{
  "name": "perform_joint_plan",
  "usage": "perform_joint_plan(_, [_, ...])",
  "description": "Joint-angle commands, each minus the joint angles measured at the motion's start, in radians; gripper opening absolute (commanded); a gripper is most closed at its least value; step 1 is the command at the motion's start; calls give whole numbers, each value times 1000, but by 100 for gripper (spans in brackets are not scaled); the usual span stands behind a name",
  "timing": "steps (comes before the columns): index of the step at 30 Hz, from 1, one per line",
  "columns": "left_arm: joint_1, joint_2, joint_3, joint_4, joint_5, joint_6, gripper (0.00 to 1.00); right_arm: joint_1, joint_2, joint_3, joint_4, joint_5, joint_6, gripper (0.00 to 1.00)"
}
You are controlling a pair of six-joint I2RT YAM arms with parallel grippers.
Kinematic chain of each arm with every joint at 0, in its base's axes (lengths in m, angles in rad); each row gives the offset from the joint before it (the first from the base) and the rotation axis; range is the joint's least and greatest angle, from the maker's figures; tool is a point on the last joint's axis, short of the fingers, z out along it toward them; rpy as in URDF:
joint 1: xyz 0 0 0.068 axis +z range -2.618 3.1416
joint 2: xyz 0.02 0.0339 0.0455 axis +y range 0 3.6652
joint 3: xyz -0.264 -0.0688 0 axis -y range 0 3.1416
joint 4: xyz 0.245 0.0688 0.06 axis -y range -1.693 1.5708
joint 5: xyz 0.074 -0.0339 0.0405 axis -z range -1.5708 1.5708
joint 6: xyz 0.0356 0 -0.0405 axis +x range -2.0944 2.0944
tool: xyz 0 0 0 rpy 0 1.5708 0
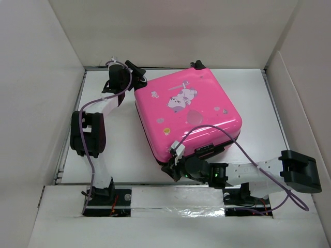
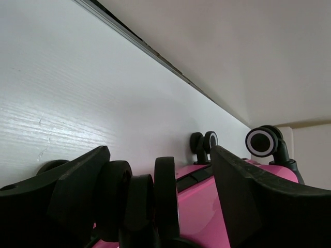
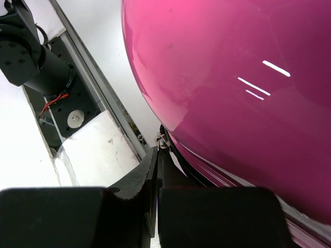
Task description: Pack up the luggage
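White walls (image 1: 176, 31) stand around a white bench (image 1: 119, 150). The pink luggage (image 1: 189, 111) lies flat and shut in the middle of the top view, a bit to the right. The left pincer (image 1: 135, 77) is at its upper left corner, open, with 1 black wheel (image 2: 165, 196) between its 2 fingers. The right pincer (image 1: 172, 163) is at the lower left corner, closed tight, its tips beside the black zipper trim (image 3: 178, 173).
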Motion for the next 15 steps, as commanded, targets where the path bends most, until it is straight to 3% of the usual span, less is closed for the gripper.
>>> perform_joint_plan(1, [-13, 25, 27, 88, 58, -42, 73, 43, -39, 15, 94, -45, 18, 0])
perform_joint_plan(6, [-13, 32, -1, 167, 66, -77, 55, 43, -39, 18, 84, -33, 20, 0])
perform_joint_plan(9, [-13, 48, -8, 210, 99, -99, 37, 43, -45, 13, 74, -13, 24, 0])
perform_joint_plan(10, [-3, 51, -24, 230, 113, -105, 13, 43, -57, 12, 71, -7, 29, 0])
perform_joint_plan(11, [-3, 51, -36, 253, 128, -109, 1, 43, -67, 9, 66, -2, 30, 0])
perform_joint_plan(15, [38, -45, -201, 386, 70, -126, 0, 14, -134, -11, 45, 36, 47, 0])
